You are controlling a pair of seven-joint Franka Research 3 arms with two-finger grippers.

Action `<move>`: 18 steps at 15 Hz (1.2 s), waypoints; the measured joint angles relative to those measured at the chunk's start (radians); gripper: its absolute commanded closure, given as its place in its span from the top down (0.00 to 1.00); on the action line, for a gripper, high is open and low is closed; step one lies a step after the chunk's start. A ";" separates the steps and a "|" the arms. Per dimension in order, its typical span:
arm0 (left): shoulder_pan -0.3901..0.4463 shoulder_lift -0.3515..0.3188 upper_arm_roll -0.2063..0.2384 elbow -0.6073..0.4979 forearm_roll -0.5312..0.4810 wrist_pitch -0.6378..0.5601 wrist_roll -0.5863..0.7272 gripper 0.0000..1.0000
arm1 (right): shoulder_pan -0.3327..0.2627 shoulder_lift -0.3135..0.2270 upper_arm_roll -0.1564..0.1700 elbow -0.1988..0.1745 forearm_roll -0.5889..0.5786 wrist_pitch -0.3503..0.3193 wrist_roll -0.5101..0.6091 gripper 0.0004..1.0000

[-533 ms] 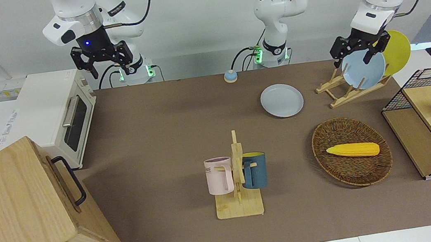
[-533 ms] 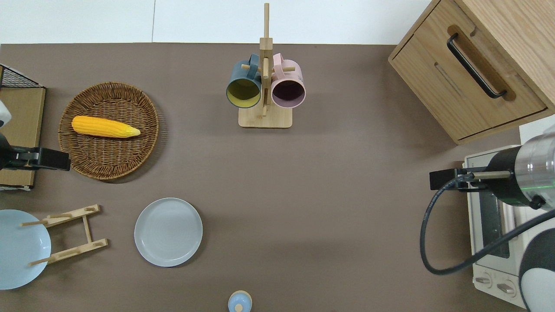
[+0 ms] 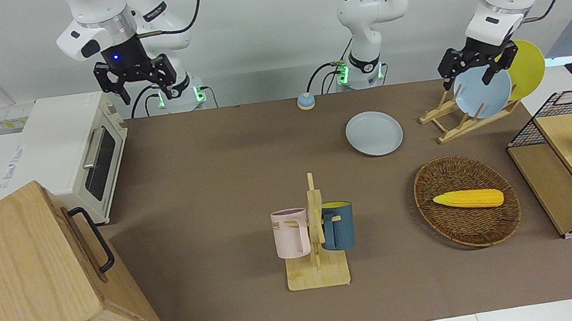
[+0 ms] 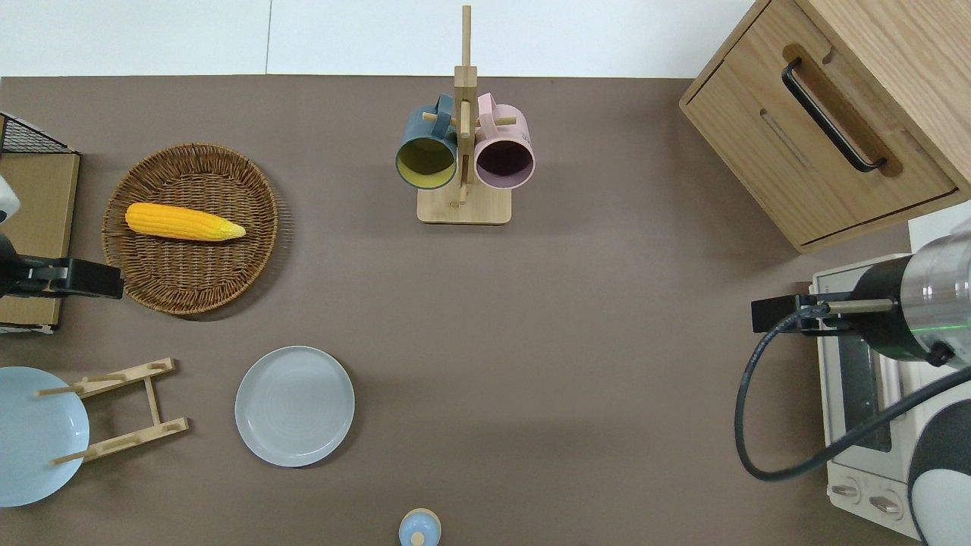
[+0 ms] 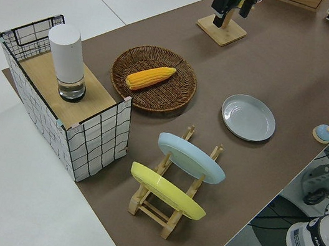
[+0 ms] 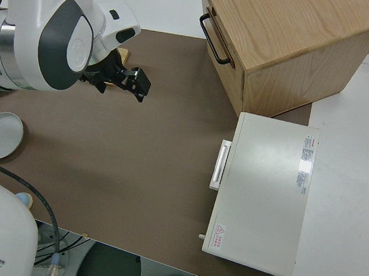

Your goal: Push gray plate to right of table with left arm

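The gray plate lies flat on the tabletop, toward the left arm's end and close to the robots' edge; in the overhead view it sits at about 7 o'clock from the tabletop's middle. Nothing touches it. Just beside it, toward the left arm's end, stands a wooden plate rack holding a light blue plate and a yellow plate, both leaning on edge. Farther from the robots than the gray plate, at about 11 o'clock from it in the overhead view, a wicker basket holds an ear of corn. At about 1 o'clock from the plate, well apart, a mug tree carries a dark blue mug and a pink mug. A small blue-topped knob sits at the robots' edge, at about 5 o'clock from the plate. The left gripper hangs in the air at the left arm's end of the tabletop, near the rack and well apart from the gray plate; its fingers stand spread with nothing between them. The right arm is parked, its gripper with fingers also spread and holding nothing. A white toaster oven and a wooden cabinet stand at the right arm's end.
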 measured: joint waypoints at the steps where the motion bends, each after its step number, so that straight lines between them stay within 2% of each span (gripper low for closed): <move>1: 0.000 0.000 0.001 0.000 0.000 0.000 0.000 0.99 | 0.000 0.000 0.000 0.000 0.000 0.000 0.000 1.00; 5: 0.008 0.000 0.012 0.000 0.000 0.001 0.006 0.99 | 0.000 0.000 0.000 0.000 0.000 0.000 0.000 1.00; 12: 0.001 -0.002 -0.041 0.000 0.000 0.008 0.009 0.99 | 0.000 0.000 0.000 0.000 0.000 0.000 0.000 1.00; 18: 0.008 -0.002 -0.041 -0.025 -0.013 0.015 0.009 0.99 | 0.000 0.000 0.000 0.000 0.000 0.000 0.000 1.00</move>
